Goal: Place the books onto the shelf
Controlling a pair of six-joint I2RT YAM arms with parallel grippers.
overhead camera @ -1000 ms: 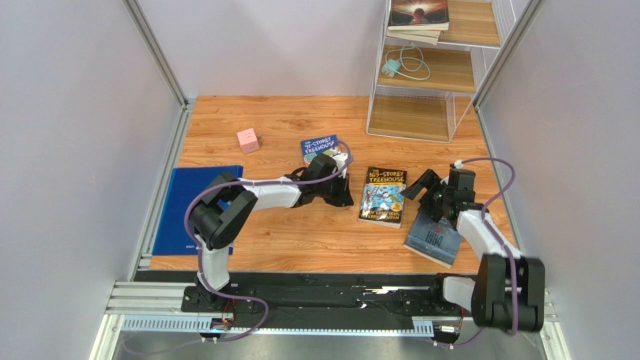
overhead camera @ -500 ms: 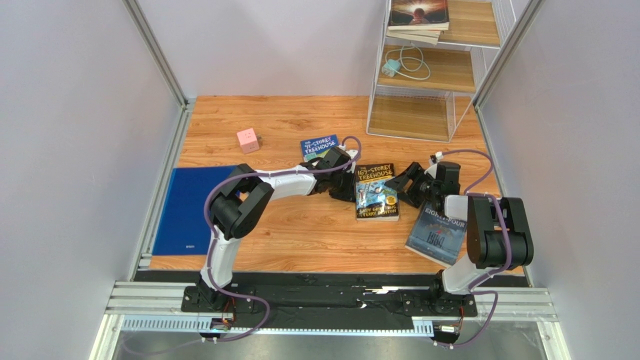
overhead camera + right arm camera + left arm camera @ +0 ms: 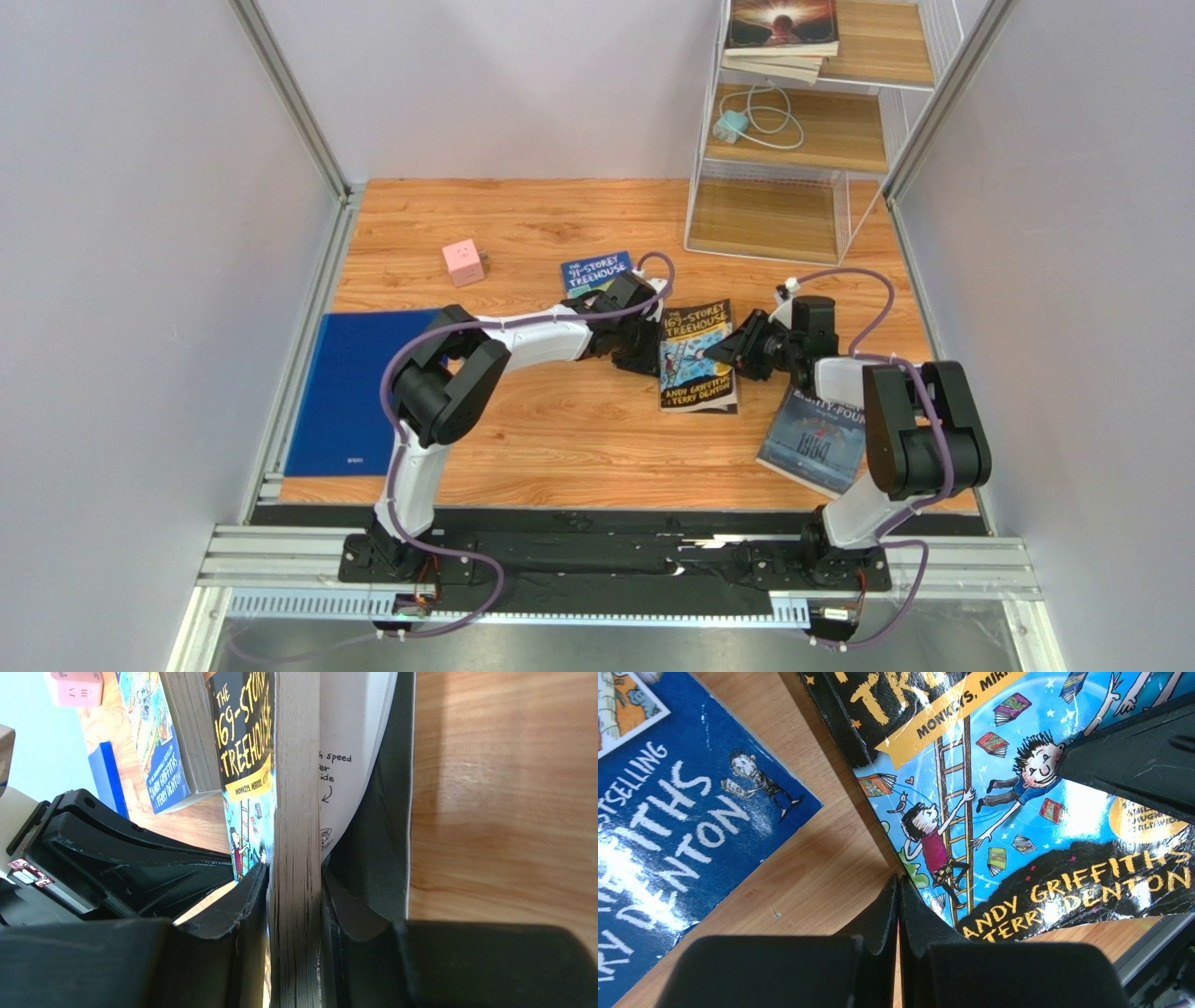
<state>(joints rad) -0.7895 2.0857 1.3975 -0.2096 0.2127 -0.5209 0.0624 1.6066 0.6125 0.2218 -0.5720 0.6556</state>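
Book in hand: the 169-Storey Treehouse book (image 3: 697, 357) is in the middle of the desk (image 3: 561, 448), between the two arms. It seems tilted up from the wood.
Right gripper: the right gripper (image 3: 295, 903) has its fingers clamped on the page edge of this book, one on the cover side and one on the back side. A white printed leaf bows out there.
Left gripper: the left gripper (image 3: 898, 896) has its fingers pressed together and holds nothing. The tips are at the left edge of the same book; I cannot tell if they touch it.
Other books: a blue Treehouse book (image 3: 596, 269) lies just beyond on the far side, and Nineteen Eighty-Four (image 3: 811, 437) lies flat at the near right. A stack (image 3: 780, 35) is already on the top tier.
Shelf: the shelf (image 3: 765, 217) stands at the far right, well apart from the held book.
Handling: it is a fairly thick paperback, probably light but soft. Held by one edge, it may droop or fan open, and the glossy cover may slip.
Where to hold: a deep grip across the whole page block seems best.
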